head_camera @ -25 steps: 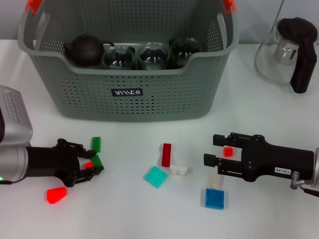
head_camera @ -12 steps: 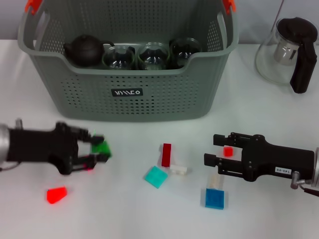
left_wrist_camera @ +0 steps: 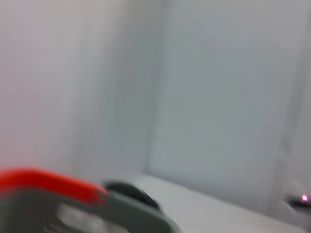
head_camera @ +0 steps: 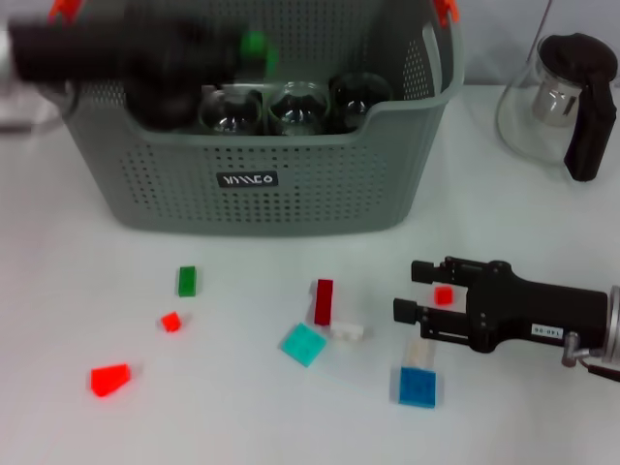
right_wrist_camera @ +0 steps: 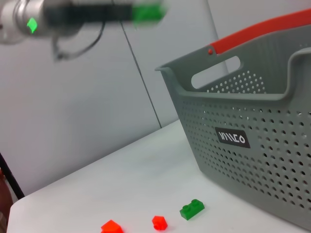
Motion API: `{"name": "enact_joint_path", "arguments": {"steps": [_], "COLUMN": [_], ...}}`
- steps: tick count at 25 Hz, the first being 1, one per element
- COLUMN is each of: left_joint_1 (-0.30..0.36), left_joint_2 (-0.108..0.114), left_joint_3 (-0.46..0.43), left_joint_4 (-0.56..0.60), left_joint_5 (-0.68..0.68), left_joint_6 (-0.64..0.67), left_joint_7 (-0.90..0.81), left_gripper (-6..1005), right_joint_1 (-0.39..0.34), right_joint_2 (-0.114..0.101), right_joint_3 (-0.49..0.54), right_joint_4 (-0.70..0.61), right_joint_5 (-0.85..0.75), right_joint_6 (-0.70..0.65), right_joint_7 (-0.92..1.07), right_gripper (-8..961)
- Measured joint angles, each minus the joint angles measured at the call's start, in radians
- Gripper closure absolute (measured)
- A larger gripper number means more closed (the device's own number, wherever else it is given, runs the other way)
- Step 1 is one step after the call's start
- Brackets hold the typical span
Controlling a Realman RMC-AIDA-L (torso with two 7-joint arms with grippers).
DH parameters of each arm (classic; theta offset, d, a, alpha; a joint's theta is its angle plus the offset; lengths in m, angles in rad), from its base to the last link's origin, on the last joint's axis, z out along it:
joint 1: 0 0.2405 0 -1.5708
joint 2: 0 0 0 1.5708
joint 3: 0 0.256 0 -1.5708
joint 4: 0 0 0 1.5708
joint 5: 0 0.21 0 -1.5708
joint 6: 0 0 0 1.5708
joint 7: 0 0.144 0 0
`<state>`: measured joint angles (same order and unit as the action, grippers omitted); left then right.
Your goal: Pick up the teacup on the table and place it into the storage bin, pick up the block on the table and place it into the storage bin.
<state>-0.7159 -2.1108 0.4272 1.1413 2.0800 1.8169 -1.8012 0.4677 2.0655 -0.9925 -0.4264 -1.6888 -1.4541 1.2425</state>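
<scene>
Green plastic block pinched in left gripper above grey-green perforated storage bin; next: release. Right gripper spread, idle.

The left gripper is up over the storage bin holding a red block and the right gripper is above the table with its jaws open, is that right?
Not quite: the block in the left gripper is green, not red, as the head view shows. The rest stands: it is up over the storage bin, and the right gripper is above the table, jaws open.
</scene>
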Motion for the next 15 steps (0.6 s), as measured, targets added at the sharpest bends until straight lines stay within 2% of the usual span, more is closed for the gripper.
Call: {"name": "enact_joint_path", "arguments": {"steps": [4, 6, 9, 15], "left_joint_1": [-0.043, -0.046, -0.041, -0.066], "left_joint_2": [0.012, 0.021, 0.020, 0.015], "left_joint_3": [0.121, 0.241, 0.354, 0.483], "left_joint_4": [-0.021, -0.056, -0.100, -0.217], "left_joint_5": [0.010, 0.041, 0.082, 0.196], "left_joint_6": [-0.241, -0.421, -0.601, -0.817], "left_joint_7": [-0.079, -0.104, -0.126, -0.178], "left_gripper": [602, 602, 602, 591], "right_joint_1": [0.002, 0.003, 0.007, 0.019], "right_joint_2": [0.001, 0.002, 0.006, 0.005], "right_joint_3": [0.000, 0.000, 0.001, 0.000], "right_joint_4": [0.000, 0.000, -0.002, -0.001], "right_joint_5": [0.000, 0.000, 0.000, 0.000], "right_joint_6": [-0.001, 0.000, 0.004, -0.001], "right_joint_7": [0.000, -0.002, -0.004, -0.001], "right_gripper": [241, 241, 240, 241]}}
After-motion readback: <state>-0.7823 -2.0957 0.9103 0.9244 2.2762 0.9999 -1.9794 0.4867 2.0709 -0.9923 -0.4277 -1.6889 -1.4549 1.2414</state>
